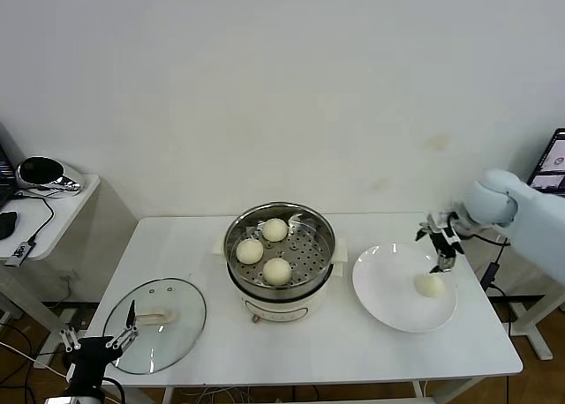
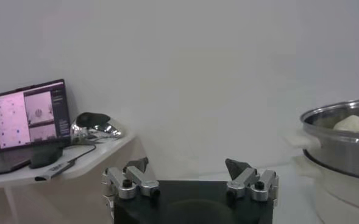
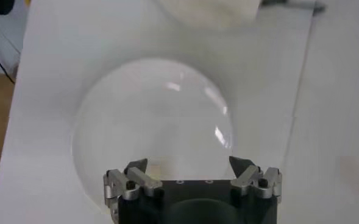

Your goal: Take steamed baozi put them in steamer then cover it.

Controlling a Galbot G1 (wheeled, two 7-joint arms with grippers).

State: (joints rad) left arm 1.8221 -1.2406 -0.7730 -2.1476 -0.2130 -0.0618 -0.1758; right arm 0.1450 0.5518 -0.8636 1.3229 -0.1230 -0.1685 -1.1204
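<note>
Right wrist view hides the last baozi (image 1: 429, 285) below the open right end effector (image 3: 188, 165).

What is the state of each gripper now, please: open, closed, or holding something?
Left gripper: open, empty, beside the glass lid.
Right gripper: open, empty, above the white plate, near the last baozi.
</note>
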